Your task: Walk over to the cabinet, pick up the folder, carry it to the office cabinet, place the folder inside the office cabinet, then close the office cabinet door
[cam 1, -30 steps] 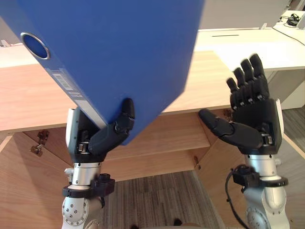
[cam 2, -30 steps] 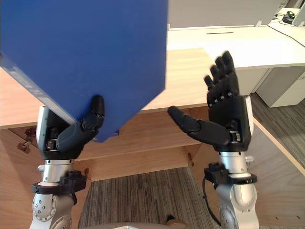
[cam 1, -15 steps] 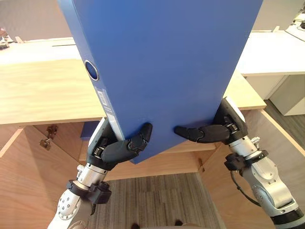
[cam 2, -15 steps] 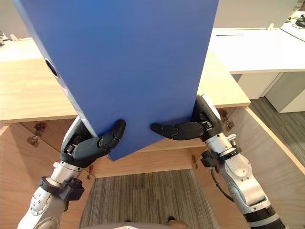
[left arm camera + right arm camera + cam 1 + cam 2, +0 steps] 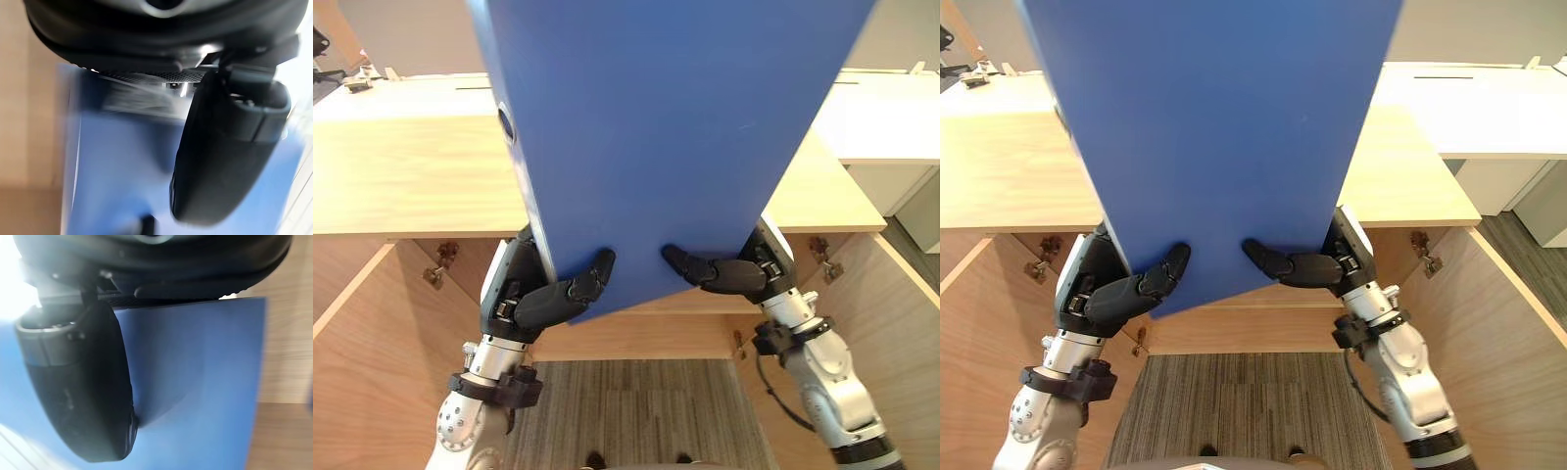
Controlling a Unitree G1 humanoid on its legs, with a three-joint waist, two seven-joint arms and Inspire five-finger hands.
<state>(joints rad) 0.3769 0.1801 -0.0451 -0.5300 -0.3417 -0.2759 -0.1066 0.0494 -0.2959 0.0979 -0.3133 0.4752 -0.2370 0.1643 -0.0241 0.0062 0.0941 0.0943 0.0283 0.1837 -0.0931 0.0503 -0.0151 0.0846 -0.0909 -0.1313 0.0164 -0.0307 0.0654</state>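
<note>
A large blue folder (image 5: 666,127) stands upright in front of me, its spine with a round finger hole (image 5: 506,123) turned to the left. My left hand (image 5: 540,300) grips its lower left corner, with the thumb pressed on the front cover. The right hand (image 5: 732,274) grips the lower right corner the same way. Both hands' fingers are hidden behind the folder. In the left wrist view the thumb (image 5: 225,147) lies on the blue cover (image 5: 112,171). The right wrist view shows that hand's thumb (image 5: 78,391) flat on the cover (image 5: 195,372).
The wooden office cabinet (image 5: 411,186) stands right before me, below the folder. Its two doors hang open, one at the left (image 5: 352,343) and one at the right (image 5: 891,323), with a shelf (image 5: 636,338) inside. A white desk (image 5: 891,117) stands behind, and grey carpet (image 5: 636,411) lies below.
My right hand, open and apart a second ago, has come onto the folder's right corner and closed on it. The folder has swung from tilted to upright and centred. The view has shifted.
</note>
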